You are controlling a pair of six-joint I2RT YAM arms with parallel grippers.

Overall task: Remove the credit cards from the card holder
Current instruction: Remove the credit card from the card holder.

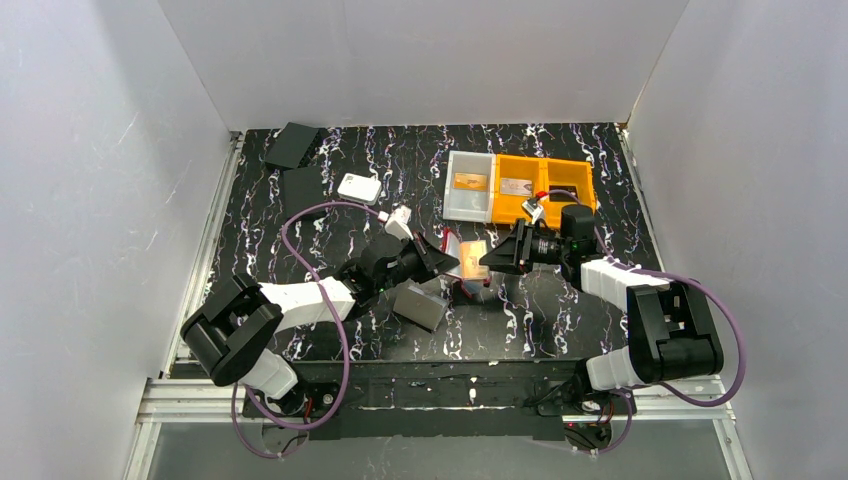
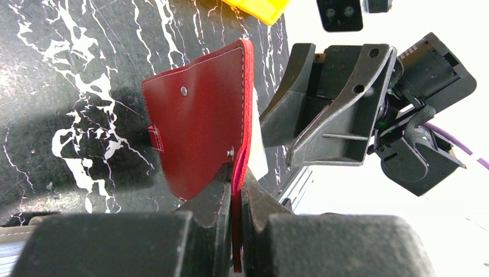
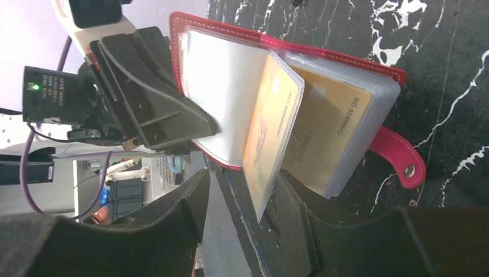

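Observation:
The dark red card holder (image 2: 196, 124) is held up above the table, open, near the centre of the top view (image 1: 470, 268). My left gripper (image 2: 237, 187) is shut on the edge of its cover. Its clear sleeve pages fan out in the right wrist view, with one orange-gold credit card (image 3: 271, 130) in a raised page and another (image 3: 323, 130) behind it. My right gripper (image 3: 245, 184) is open, and the raised page's lower edge lies between its fingers, which are not closed on it. The snap tab (image 3: 403, 164) hangs to the right.
A clear bin (image 1: 468, 200) holds an orange card and an orange bin (image 1: 570, 180) holds a silver card, both at the back right. A flat grey case (image 1: 420, 306) lies under the left arm. A white rounded box (image 1: 359, 187) and dark cases (image 1: 292, 146) lie at the back left.

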